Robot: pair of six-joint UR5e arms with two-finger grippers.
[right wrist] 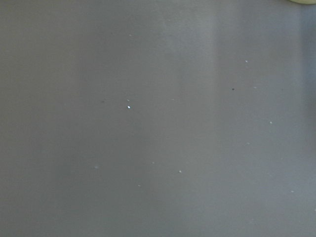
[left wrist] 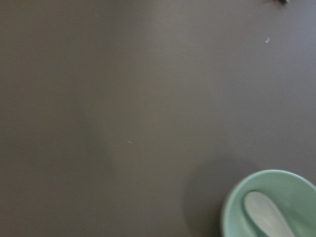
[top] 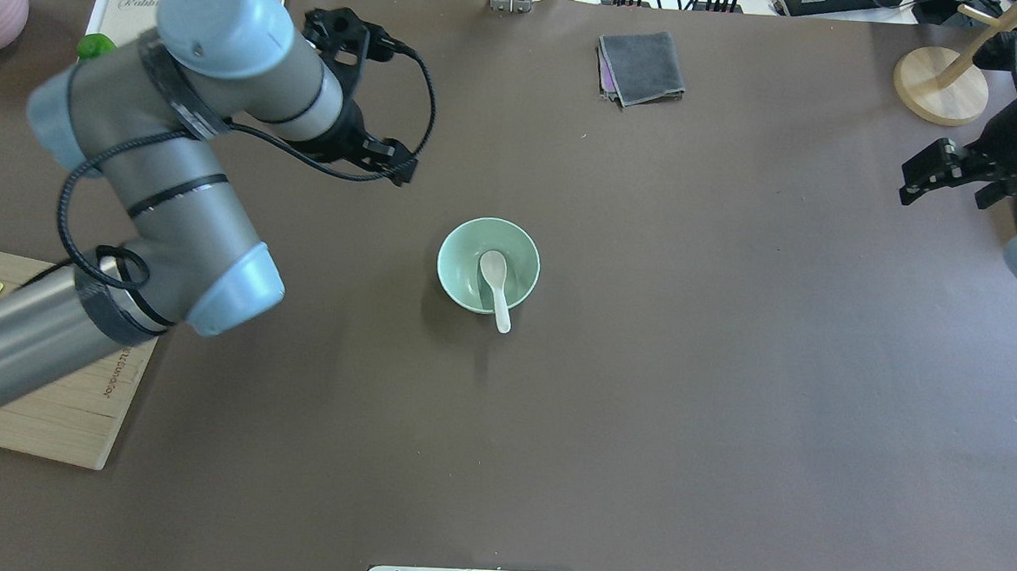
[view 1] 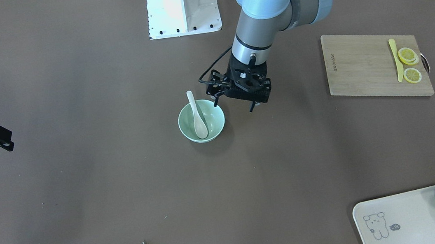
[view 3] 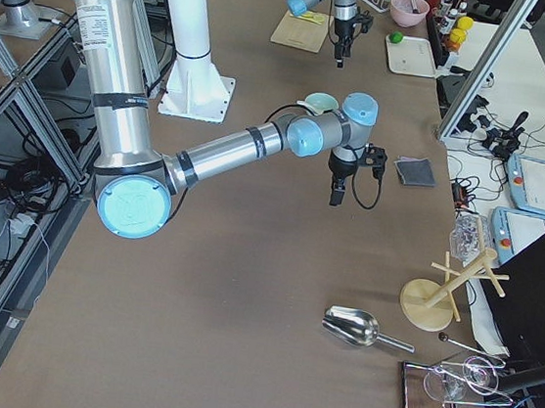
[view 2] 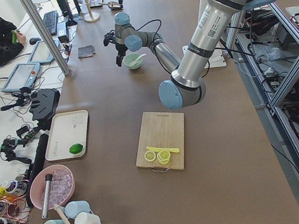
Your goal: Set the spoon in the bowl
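One board (view 1: 360,67) with lemon slices (view 1: 412,75) and knife (view 1: 396,60) well off left; left gripper (view 1: 233,106), spread empty, just beside mint bowl (view 1: 186,129) holding glossy white spoon (view 1: 199,119).

Mostly bare brown desk (left wrist: 98,89), slightly blurred. Mint-green bowl (left wrist: 231,210) sits in the bottom right corner (cut off by the frame edges). White spoon (left wrist: 264,213) scoop lies inside it. Tiny pale speck (left wrist: 129,142) on the desk near centre.
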